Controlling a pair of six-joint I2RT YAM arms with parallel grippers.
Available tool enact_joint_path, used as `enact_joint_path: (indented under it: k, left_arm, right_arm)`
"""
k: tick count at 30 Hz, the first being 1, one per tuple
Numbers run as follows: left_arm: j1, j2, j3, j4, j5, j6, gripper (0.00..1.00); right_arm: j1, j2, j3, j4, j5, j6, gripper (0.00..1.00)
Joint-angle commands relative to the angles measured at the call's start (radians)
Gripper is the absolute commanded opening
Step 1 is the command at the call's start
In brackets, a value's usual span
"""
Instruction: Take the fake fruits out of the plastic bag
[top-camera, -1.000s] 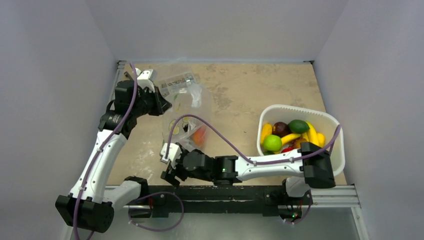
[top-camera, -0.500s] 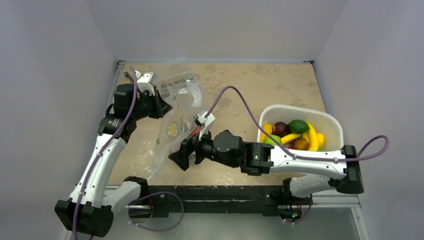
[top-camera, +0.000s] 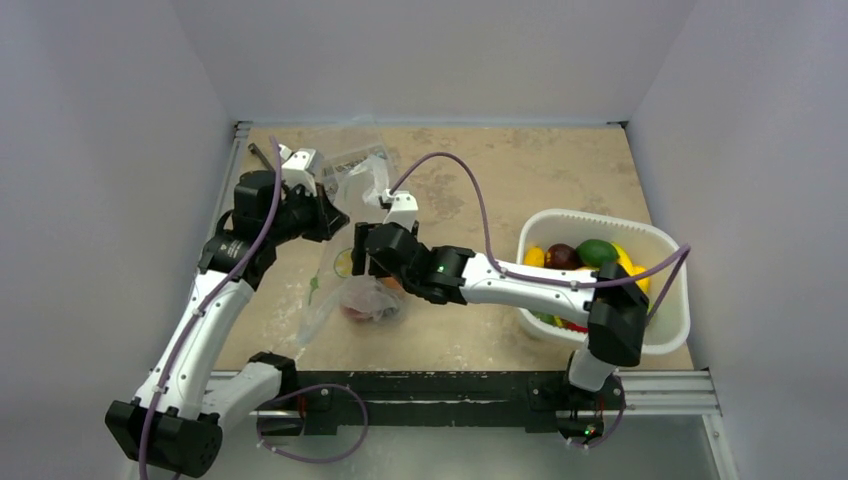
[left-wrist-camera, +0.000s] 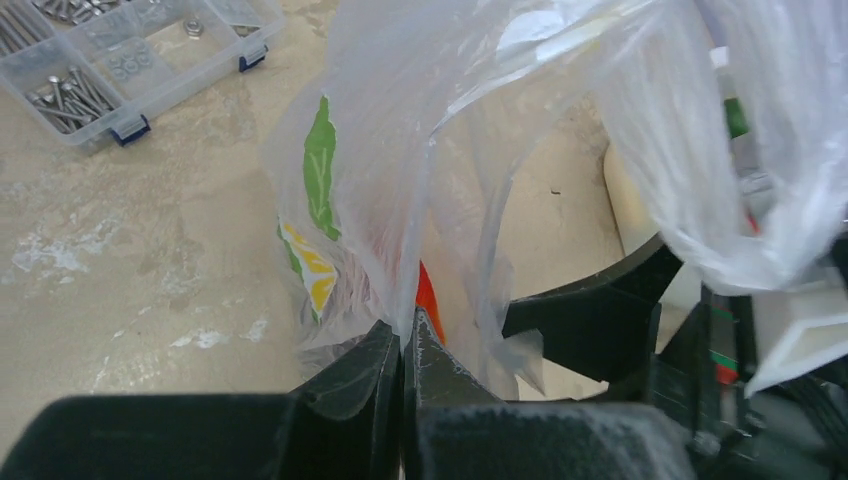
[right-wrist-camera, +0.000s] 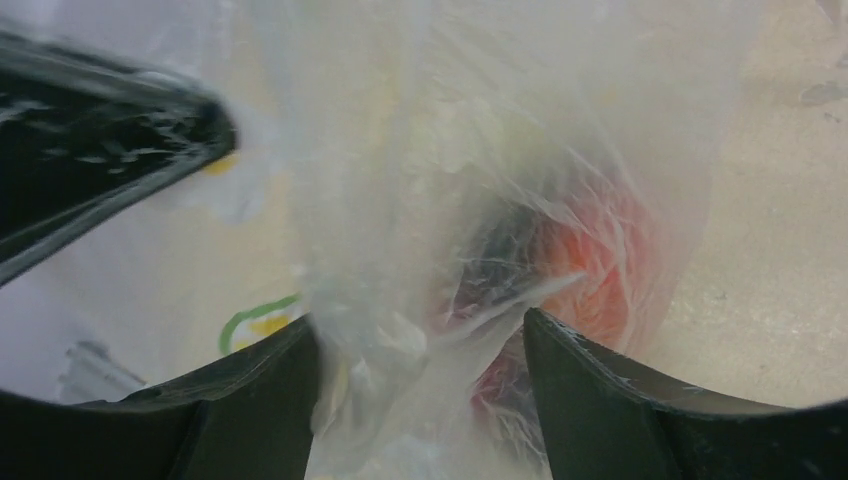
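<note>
Left gripper (top-camera: 325, 213), upper left of the overhead view: jaws pressed together on a fold of the plastic bag (top-camera: 338, 262), held high, likely to keep the film taut and the load hanging low. Fake fruits (top-camera: 368, 298), centre: bunched in the bag's lower end, red-orange through the film. Right gripper (top-camera: 362, 248), just right of the fold: jaws apart, straddling the film above the fruits, probably placed to pinch the neck. Expect thin film to slip.

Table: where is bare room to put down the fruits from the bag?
Free: the far right of the table, between the parts box and the white tub; also the near strip between bag and tub. Crowded: the left side, around the bag, left pincer and right pincer.
</note>
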Motion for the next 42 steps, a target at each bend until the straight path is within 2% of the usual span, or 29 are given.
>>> enact_joint_path:
  k: [1,2,5,7,9,10,17,20,23,28,32,37,42]
  left_arm:
    - [-0.019,-0.050,-0.001,0.024,-0.085,0.039,0.00]
    - [-0.018,-0.059,-0.001,0.021,-0.107,0.038,0.00]
    - [-0.019,-0.086,-0.002,0.009,-0.215,0.036,0.00]
    - [-0.017,-0.105,-0.002,-0.001,-0.303,0.035,0.00]
    - [-0.014,-0.113,0.007,-0.016,-0.349,0.038,0.00]
    - [-0.012,-0.109,0.018,-0.028,-0.355,0.042,0.00]
    - [0.016,0.009,0.336,-0.285,-0.421,0.009,0.00]
    - [0.018,0.051,0.450,-0.327,-0.336,-0.012,0.00]
    - [0.018,0.073,0.493,-0.337,-0.237,-0.033,0.00]
    - [0.017,0.079,0.379,-0.260,-0.049,-0.052,0.00]
    - [-0.003,0.110,0.247,-0.176,0.080,-0.090,0.00]
    - [-0.117,0.113,0.173,-0.174,0.012,-0.059,0.00]
    - [-0.121,0.077,0.114,-0.213,-0.023,-0.021,0.00]
  right_arm:
    - [0.001,0.054,0.088,-0.117,0.155,0.010,0.62]
    - [0.001,0.065,0.087,-0.134,0.182,0.012,0.57]
    - [-0.002,0.080,0.078,-0.190,0.251,0.013,0.30]
    - [-0.007,0.067,0.051,-0.199,0.276,0.006,0.17]
    - [-0.028,0.040,0.016,-0.142,0.238,-0.054,0.03]
    - [-0.040,0.021,0.001,-0.106,0.205,-0.094,0.00]
    - [-0.116,-0.091,-0.007,0.094,-0.025,-0.281,0.00]
    - [-0.137,-0.114,0.005,0.107,-0.057,-0.291,0.00]
    - [-0.165,-0.145,-0.052,0.153,-0.113,-0.270,0.00]
    - [-0.190,-0.166,-0.291,0.299,-0.261,-0.183,0.00]
    - [-0.197,-0.121,-0.458,0.381,-0.353,-0.111,0.05]
    - [-0.197,-0.147,-0.584,0.420,-0.342,-0.094,0.14]
    - [-0.197,-0.205,-0.601,0.353,-0.277,-0.149,0.33]
